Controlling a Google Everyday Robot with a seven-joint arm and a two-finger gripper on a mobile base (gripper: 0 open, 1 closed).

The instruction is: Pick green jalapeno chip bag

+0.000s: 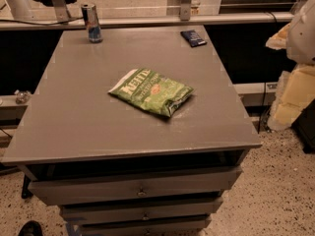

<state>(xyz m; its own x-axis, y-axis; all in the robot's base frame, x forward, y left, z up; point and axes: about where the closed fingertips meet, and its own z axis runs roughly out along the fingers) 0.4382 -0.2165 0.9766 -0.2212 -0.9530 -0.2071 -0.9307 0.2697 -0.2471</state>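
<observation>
Green jalapeno chip bag (150, 91) lies flat mid-table (74, 127), well apart from the can (92, 22) far left and the dark packet (193, 38) far right. The approach is not yet begun: the gripper (303, 29) sits at the right edge, and it is open. The next move calls for a reach left and down over the bag.

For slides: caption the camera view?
Crinkly light-green Kettle chip bag lies centred on grey drawer cabinet; gripper at right edge.

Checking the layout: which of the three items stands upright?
The blue-silver can, far left; the green chip bag and dark packet lie flat. The gripper is in view at the right edge.
</observation>
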